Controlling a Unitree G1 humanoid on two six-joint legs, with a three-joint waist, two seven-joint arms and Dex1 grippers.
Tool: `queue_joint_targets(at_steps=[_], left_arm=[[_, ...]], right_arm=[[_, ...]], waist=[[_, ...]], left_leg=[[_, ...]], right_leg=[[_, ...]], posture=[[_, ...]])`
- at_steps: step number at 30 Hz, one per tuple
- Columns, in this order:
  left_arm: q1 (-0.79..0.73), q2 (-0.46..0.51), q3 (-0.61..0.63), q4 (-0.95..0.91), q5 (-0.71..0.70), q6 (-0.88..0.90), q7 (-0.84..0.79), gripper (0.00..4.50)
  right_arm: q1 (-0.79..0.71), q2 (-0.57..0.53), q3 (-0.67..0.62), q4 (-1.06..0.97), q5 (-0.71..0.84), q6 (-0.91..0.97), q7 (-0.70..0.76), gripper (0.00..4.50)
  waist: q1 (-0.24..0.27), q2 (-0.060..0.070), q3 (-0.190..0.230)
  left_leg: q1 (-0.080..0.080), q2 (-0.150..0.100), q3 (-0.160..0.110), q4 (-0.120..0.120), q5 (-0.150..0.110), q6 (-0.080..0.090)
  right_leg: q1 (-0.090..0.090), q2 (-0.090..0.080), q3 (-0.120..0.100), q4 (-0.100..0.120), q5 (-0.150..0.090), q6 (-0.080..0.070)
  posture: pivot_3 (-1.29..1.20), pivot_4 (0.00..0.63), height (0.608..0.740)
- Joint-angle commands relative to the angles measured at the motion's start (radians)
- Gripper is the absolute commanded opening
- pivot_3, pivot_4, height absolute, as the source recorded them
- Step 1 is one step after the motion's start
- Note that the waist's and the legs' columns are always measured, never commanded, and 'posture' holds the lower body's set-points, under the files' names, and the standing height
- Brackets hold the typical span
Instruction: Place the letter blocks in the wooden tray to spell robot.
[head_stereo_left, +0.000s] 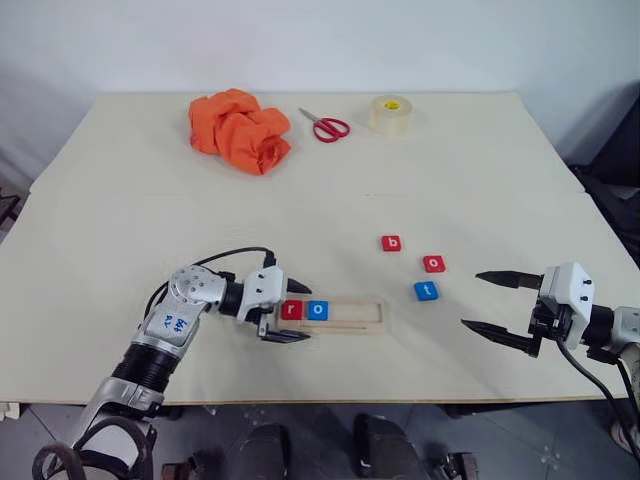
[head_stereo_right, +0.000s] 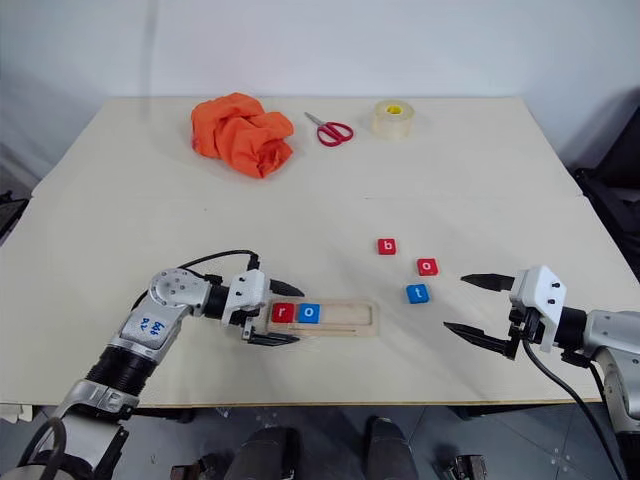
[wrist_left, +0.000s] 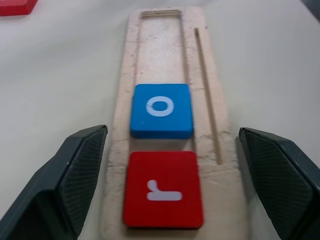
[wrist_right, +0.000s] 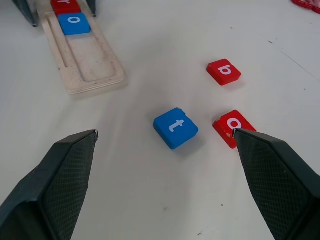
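Two down, three to go. Red square r block (head_stereo_left: 292, 310) and blue square o block (head_stereo_left: 317, 310) seated side by side at the left end of the long pale wooden tray (head_stereo_left: 365, 318), right half of the recess bare. Tray's long axis running left to right across the pale table (head_stereo_left: 120, 230).

Left gripper (head_stereo_left: 287, 311) moving at that filled end, black fingers spread to either side of the tray's end, straddling the red r without pinching anything. In the left wrist view, both pads (wrist_left: 75, 175) well apart, wood and tiles between them.

Right gripper (head_stereo_left: 495, 303) hovering well above the table off to the right, jaws wide, nothing held. Loose tiles lying between it and the tray: blue square t block (head_stereo_left: 426, 291) closest, red square second o block (head_stereo_left: 434, 264) just behind that, red square b block (head_stereo_left: 391, 243) farthest back and nearest the centre.

Next letter by spelling: the b. Probably a job for the right arm, clearly nearer to all three; reach forward and leftward, past the t and the o, then carry toward the empty slot just right of the blue o. Risk: nudging the t on the way over.
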Motion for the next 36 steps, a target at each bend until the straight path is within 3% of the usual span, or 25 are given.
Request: queue_joint_targets(at_steps=[1, 6, 10, 17, 25, 36], left_arm=[[0.041, 0.051, 0.093, -0.067, -0.100, 0.011, -0.040, 4.48], [0.093, 0.048, 0.224, -0.104, -0.283, 0.017, -0.097, 4.48], [0.136, 0.054, 0.296, -0.032, -0.338, -0.064, -0.179, 4.48], [0.170, 0.045, 0.313, 0.119, -0.353, -0.188, -0.341, 4.48], [0.078, 0.044, 0.299, 0.249, -0.352, -0.249, -0.380, 4.48], [0.046, 0.037, 0.290, 0.259, -0.360, -0.255, -0.380, 4.48]], right_arm=[[0.018, 0.015, -0.060, -0.070, 0.037, 0.060, -0.085, 4.50], [0.076, 0.042, -0.071, -0.170, 0.063, 0.209, -0.211, 4.50], [0.075, 0.140, -0.062, -0.252, 0.044, 0.309, -0.415, 4.50], [0.139, 0.231, -0.031, -0.437, 0.025, 0.443, -0.609, 4.50], [0.217, 0.249, -0.045, -0.533, 0.036, 0.473, -0.641, 4.50], [0.202, 0.243, -0.041, -0.527, 0.040, 0.473, -0.638, 4.50]], waist=[[0.000, 0.000, 0.000], [0.004, 0.000, 0.000], [0.003, 0.000, 0.000], [0.001, 0.000, 0.000], [0.006, -0.001, -0.001], [0.001, -0.001, -0.001]], left_leg=[[0.000, 0.000, 0.000, 0.000, 0.000, 0.000], [0.000, 0.000, 0.000, 0.000, 0.000, 0.000], [0.000, -0.001, -0.001, 0.002, 0.000, 0.001], [0.000, 0.000, -0.001, 0.001, -0.001, 0.001], [-0.002, -0.001, -0.002, 0.001, -0.001, 0.002], [-0.002, 0.000, -0.001, 0.001, -0.001, 0.002]], right_leg=[[0.000, 0.000, 0.000, 0.000, 0.000, 0.000], [0.000, -0.001, 0.000, 0.000, 0.000, 0.000], [0.001, -0.002, 0.000, 0.001, 0.000, 0.000], [0.000, -0.001, 0.000, 0.000, -0.001, -0.001], [0.000, -0.002, -0.001, -0.001, 0.000, -0.001], [0.000, -0.001, -0.001, -0.001, 0.000, -0.001]], posture=[[0.00, 0.150, 0.740], [0.00, 0.150, 0.740], [0.00, 0.150, 0.740], [0.00, 0.150, 0.740], [0.00, 0.150, 0.740], [0.00, 0.150, 0.740]])
